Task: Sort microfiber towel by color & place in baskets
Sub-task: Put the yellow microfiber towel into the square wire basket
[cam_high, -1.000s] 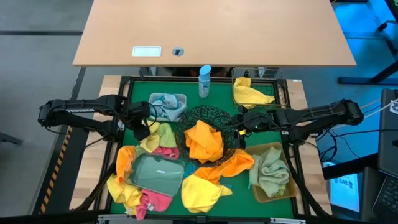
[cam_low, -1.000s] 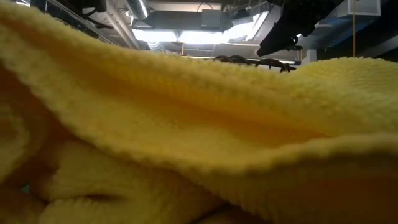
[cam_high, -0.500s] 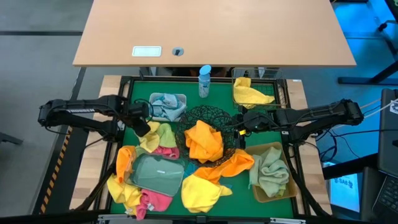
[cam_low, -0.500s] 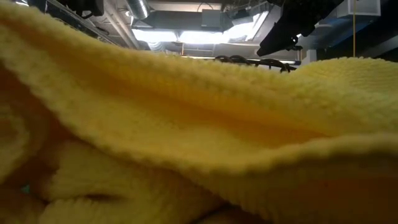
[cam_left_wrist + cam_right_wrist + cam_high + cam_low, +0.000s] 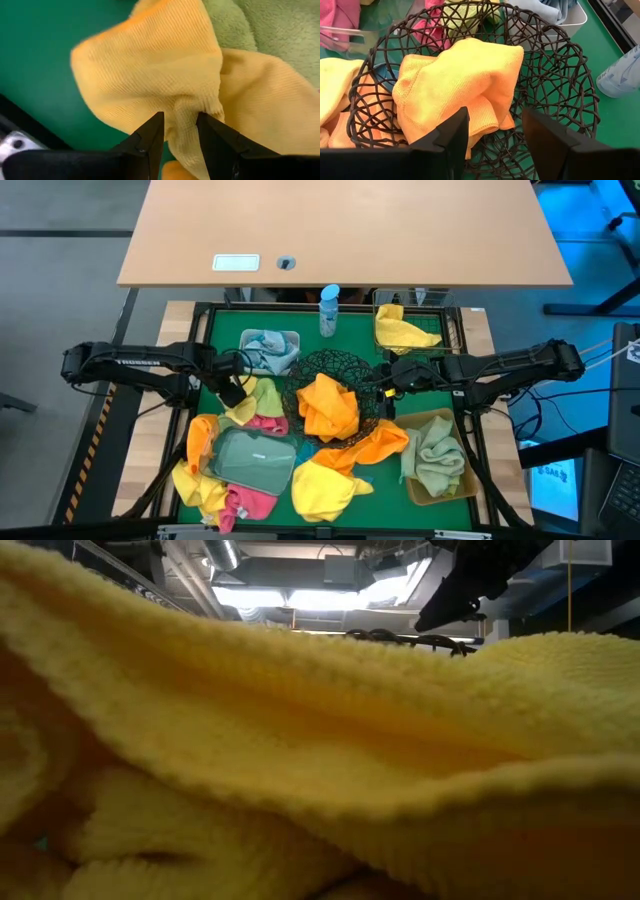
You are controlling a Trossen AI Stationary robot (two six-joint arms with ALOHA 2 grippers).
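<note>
1. While several towels already sit in baskets, sorting looks roughly half done, going by how they lie.
2. On the left, the left end effector (image 5: 177, 131) lowers, part open, toward a yellow towel (image 5: 150, 70) over the green table (image 5: 222, 340), beside the loose yellow-and-pink heap (image 5: 258, 408).
3. Behind it, the white tub (image 5: 270, 340) holds blue-grey cloth; nearer, the clear tray (image 5: 250, 460) lies among yellow and pink towels, apparently still unsorted.
4. At centre, the mesh bowl (image 5: 560, 95) holds an orange towel (image 5: 460, 80); another orange one and a yellow one lie loose in front.
5. On the right, the right end effector (image 5: 495, 132) hangs released over the bowl's rim, holding nothing.
6. The wire basket (image 5: 452, 330) holds yellow; the tan bin (image 5: 448, 488) holds green.
7. The low view is blocked by yellow cloth; the tray's contents are hard to make out.
</note>
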